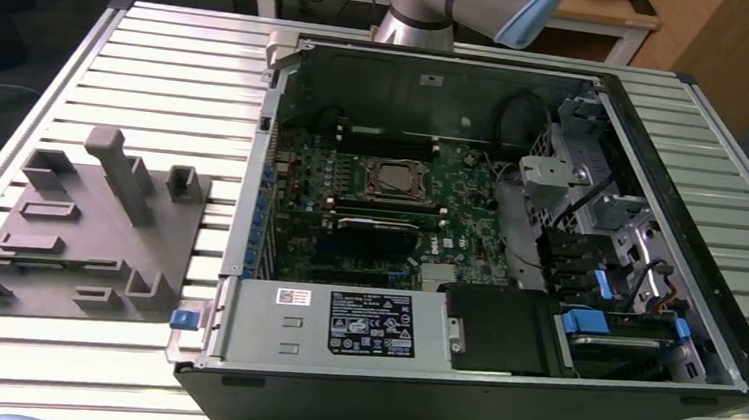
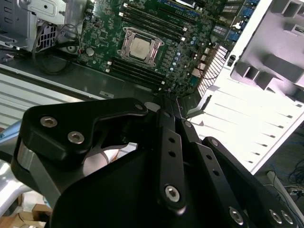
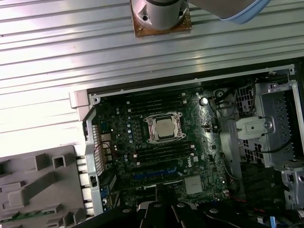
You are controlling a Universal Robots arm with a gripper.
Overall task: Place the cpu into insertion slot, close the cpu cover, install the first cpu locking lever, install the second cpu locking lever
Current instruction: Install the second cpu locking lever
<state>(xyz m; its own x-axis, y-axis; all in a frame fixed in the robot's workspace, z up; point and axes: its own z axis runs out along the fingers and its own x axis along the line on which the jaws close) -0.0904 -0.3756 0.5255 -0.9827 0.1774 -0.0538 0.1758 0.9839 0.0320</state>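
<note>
Cpu [image 2: 141, 46] flat in the insertion slot [image 2: 153, 59], silver-grey top facing up, level with the board. Around it the cpu cover [image 2: 126, 47], lying down flat over the socket as a thin metal frame, chip visible through the cut-out. Same arrangement in the first wrist view: cpu [image 3: 165, 128] inside the cover [image 3: 151, 130]. Position of the locking levers too small to tell. Socket roughly at the middle of the green motherboard [image 1: 347, 218] in the exterior view, towards the far side of the board, with long black memory slots [image 2: 137, 71] running along both sides of it. Board inside an open computer case [image 1: 693, 245], drive cages at the exterior view's right, a labelled power supply [image 1: 365, 325] along the near edge. Case resting on a slatted metal table [image 1: 172, 64]. Grey moulded fixture tray [image 1: 79, 227] on the table at the exterior view's left, just beside the case. Gripper [image 2: 166, 102] well above the board, apart from the socket, touching nothing. Jaws drawn close together, holding nothing. Robot arm [image 1: 451, 5] at the far edge of the table.
</note>
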